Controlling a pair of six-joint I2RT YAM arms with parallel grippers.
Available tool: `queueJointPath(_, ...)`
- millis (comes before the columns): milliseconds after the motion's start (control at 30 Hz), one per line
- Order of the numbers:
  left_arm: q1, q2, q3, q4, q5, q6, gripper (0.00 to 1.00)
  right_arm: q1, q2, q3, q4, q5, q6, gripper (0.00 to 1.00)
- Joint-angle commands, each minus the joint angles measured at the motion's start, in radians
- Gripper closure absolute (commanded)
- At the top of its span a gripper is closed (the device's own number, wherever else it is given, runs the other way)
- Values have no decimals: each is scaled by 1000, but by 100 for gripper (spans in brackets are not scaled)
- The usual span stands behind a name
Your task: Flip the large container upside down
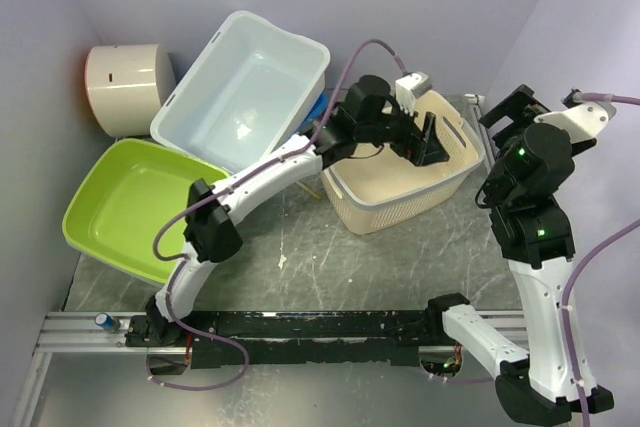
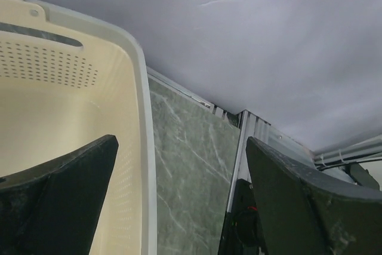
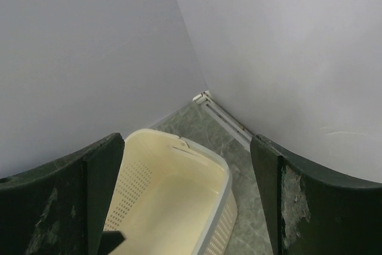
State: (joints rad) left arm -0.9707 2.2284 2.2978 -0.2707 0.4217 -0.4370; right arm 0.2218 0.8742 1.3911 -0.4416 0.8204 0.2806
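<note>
Left gripper [image 1: 430, 142]: spread wide, nothing pinched. It hangs over the right part of the cream perforated basket [image 1: 395, 209]. In the left wrist view one finger [image 2: 65, 195] is above the basket's inside and the other finger [image 2: 304, 207] is outside it, above the table [image 2: 191, 171]. The basket's wall runs between them; no contact visible.

Right gripper [image 3: 188, 140]: spread as well, holding nothing. It is raised to the right of the basket, which shows below it and between its fingers in the right wrist view.

Large container [image 1: 245, 92]: well to the left of the left gripper, back past its wrist, apart from both grippers. Mouth faces up, not inverted. It sits tilted, its near-left side over the rim of a green tub [image 1: 130, 202]. A blue object [image 1: 318, 107] peeks out under its right side, toward the left gripper.

Round white object [image 1: 125, 87]: left of the container, against the wall.
</note>
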Motion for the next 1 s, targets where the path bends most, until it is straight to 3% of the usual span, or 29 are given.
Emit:
queueJointPath(0, 78, -193, -86, -48, 16, 21, 0, 1, 14, 6, -41, -47, 33, 12)
queueJointPath(167, 220, -328, -249, -128, 45, -2, 0, 1, 61, -84, -47, -309, 92, 12)
queueJointPath(300, 236, -426, -340, -232, -40, 64, 0, 3, 210, -94, -119, -646, 95, 13)
queueJointPath(400, 235, -514, -447, -260, -100, 75, 0, 3, 347, -74, -191, -776, 96, 17)
queueJointPath(533, 235, -596, -583, -254, -169, 118, 0, 4, 432, -61, -301, -654, 186, 17)
queueJointPath(733, 233, -518, -604, -191, -94, 99, 0, 2, 422, -74, -437, -385, 357, 16)
queueJointPath(967, 229, -385, -597, -164, -14, 95, 0, -11, 354, -101, -528, -306, 475, 16)
